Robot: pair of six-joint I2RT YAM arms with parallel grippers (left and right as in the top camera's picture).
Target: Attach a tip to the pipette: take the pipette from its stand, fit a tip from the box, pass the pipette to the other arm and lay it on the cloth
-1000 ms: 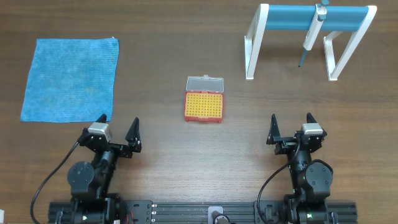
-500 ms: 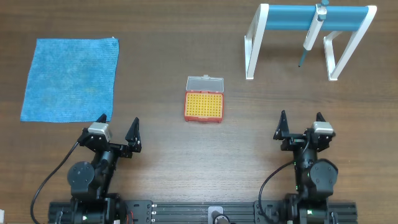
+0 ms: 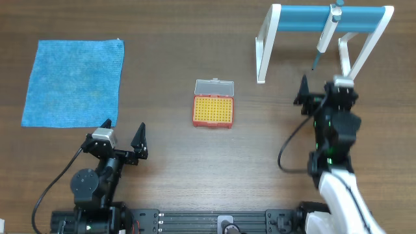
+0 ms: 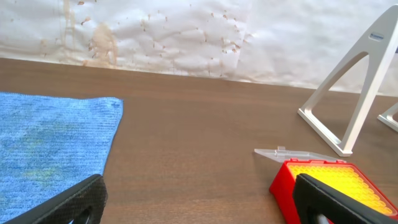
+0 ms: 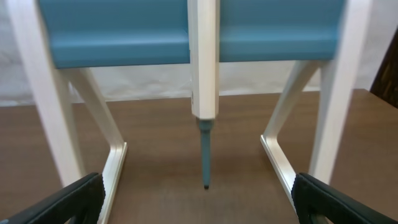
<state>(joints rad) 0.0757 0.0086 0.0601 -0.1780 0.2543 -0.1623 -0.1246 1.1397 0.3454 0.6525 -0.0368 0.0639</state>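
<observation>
A white pipette (image 3: 327,36) with a dark shaft hangs from the blue bar of a white stand (image 3: 325,19) at the back right. In the right wrist view the pipette (image 5: 204,74) hangs straight ahead, centred between my open fingers. My right gripper (image 3: 323,91) is lifted just in front of the stand, open and holding nothing. The red tip box (image 3: 212,110) with yellow tips stands mid-table, its clear lid open. The blue cloth (image 3: 73,82) lies at the back left. My left gripper (image 3: 123,133) rests open near the front left, with the tip box (image 4: 329,186) ahead of it.
The stand's white legs (image 5: 99,149) flank the pipette on both sides. A pale wall (image 4: 186,37) runs behind the brown table. Bare tabletop lies between the box and the stand.
My right arm has risen and moved up the table from its rest near the front right to just in front of the stand. The left arm has not moved.
</observation>
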